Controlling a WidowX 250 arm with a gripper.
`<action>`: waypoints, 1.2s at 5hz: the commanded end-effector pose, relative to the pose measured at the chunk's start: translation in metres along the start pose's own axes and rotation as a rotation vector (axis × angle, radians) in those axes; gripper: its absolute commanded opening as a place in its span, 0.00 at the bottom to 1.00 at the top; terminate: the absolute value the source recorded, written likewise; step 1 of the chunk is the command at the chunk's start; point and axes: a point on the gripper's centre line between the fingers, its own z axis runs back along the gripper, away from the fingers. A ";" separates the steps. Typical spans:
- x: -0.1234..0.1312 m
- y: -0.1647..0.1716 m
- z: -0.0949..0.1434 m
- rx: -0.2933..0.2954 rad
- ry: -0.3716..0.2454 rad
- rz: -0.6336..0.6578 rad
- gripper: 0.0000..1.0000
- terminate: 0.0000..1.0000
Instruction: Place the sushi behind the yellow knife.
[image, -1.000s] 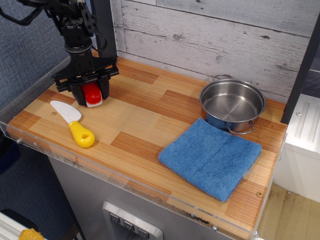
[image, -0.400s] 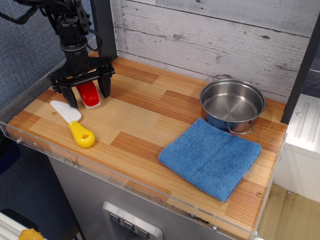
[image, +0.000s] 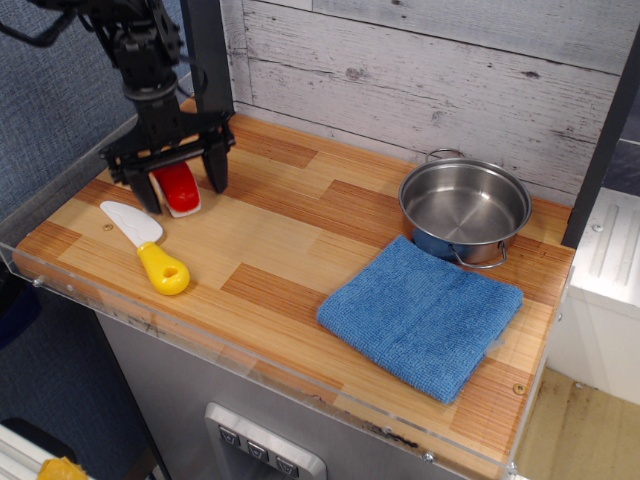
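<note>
The sushi (image: 179, 188), a small piece with a glossy red top over a white base, lies on the wooden table just behind the white blade of the yellow knife (image: 147, 247). The knife lies flat near the front left, its yellow handle pointing to the front right. My gripper (image: 182, 180) hangs open straight over the sushi, one black finger on each side of it. The fingers stand apart from the piece and seem a little above the table. The sushi's far end is hidden behind the gripper.
A steel pot (image: 465, 210) stands at the back right. A folded blue cloth (image: 421, 314) lies in front of it. A dark post (image: 207, 55) rises just behind the gripper. The table's left edge (image: 60, 190) is close to the knife.
My gripper opened and let go of the sushi, which now rests on the table. The gripper then rose slightly, fingers still spread around it.
</note>
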 end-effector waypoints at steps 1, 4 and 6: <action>-0.003 -0.020 0.071 -0.073 -0.156 -0.071 1.00 0.00; -0.012 -0.025 0.087 -0.041 -0.165 -0.065 1.00 0.00; -0.012 -0.025 0.087 -0.041 -0.165 -0.065 1.00 1.00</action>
